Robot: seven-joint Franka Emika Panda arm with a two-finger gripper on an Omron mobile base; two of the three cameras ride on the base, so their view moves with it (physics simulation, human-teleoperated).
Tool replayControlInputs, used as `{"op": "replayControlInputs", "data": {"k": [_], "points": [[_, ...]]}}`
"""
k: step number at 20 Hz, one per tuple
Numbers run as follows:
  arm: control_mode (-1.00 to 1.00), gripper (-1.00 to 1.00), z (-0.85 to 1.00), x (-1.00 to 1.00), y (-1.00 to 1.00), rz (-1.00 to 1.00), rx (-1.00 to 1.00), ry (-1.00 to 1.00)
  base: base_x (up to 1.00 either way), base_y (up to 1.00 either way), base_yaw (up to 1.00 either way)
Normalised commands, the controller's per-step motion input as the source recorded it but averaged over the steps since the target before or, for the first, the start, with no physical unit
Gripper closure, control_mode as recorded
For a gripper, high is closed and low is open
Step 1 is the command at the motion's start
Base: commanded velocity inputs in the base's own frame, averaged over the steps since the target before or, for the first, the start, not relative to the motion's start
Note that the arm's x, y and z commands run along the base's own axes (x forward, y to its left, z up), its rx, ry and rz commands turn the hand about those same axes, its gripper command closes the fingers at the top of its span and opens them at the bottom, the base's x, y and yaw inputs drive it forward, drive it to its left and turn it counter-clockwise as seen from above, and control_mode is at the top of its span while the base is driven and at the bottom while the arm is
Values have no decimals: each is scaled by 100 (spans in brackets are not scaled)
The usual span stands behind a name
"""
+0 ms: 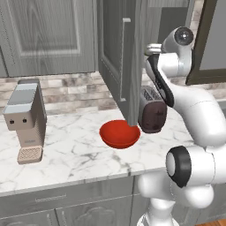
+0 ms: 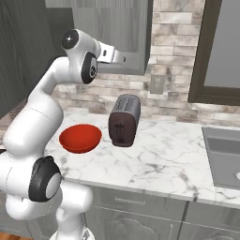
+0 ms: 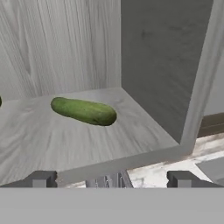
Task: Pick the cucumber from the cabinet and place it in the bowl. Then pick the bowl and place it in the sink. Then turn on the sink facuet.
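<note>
Cucumber (image 3: 83, 111): one on cabinet (image 3: 65, 135) shelf; bowl (image 1: 119, 133): one.

In the left base view the open cabinet (image 1: 126, 57) door covers the bowl (image 1: 118, 134)'s far rim and the toaster (image 1: 152, 110)'s left side. The right base view's edge cuts the sink (image 2: 224, 154) to 1 partial basin. A dark sliver (image 3: 0, 101) at the hand view's left edge is unidentifiable.

Your bench (image 1: 79, 154): white marbled top. On it sit the red bowl (image 1: 119, 134), a dark toaster (image 1: 152, 110) just beside the bowl, and a grey coffee machine (image 1: 25, 120) well apart. Cabinet shelf (image 3: 52, 135): pale grey, the cucumber (image 3: 83, 110) lying flat.
</note>
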Motion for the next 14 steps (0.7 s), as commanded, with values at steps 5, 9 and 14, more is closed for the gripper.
{"op": "replayControlInputs", "data": {"k": [5, 9, 14], "points": [[-100, -100, -1, 45, 0, 0, 0, 0, 0, 0, 0], [-100, -100, 0, 25, 0, 0, 1, 0, 0, 0, 0], [-100, -100, 0, 23, 0, 1, 0, 3, 0, 0, 0]]}}
